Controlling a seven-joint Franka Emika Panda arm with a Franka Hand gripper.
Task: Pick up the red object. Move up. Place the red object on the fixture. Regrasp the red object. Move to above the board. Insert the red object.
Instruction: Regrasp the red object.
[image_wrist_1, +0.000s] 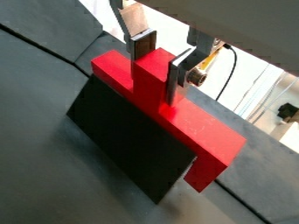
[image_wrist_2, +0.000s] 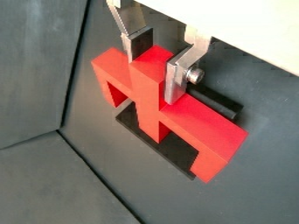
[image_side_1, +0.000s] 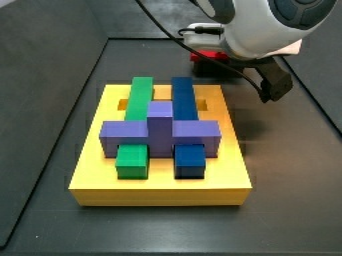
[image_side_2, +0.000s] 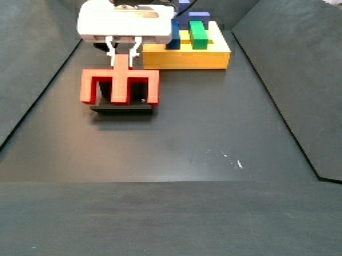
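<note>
The red object (image_wrist_1: 208, 133) lies across the dark fixture (image_wrist_1: 126, 140), its two legs pointing away from the board (image_side_2: 201, 60) in a side view (image_side_2: 110, 86). My gripper (image_wrist_1: 162, 70) stands right over it, with one silver finger (image_wrist_1: 181, 75) on each side of the central stub, pads against it. Both wrist views show the same grip (image_wrist_2: 158, 72) on the red object (image_wrist_2: 201, 131). In a side view the arm's white wrist (image_side_1: 257, 38) hides most of the piece; only a red sliver (image_side_1: 207, 57) shows.
The yellow board (image_side_1: 160, 190) bears green (image_side_1: 139, 96), blue (image_side_1: 183, 96) and purple (image_side_1: 160, 132) blocks, and stands beside the fixture (image_side_2: 123, 108). Dark floor (image_side_2: 201, 150) with raised side walls surrounds everything.
</note>
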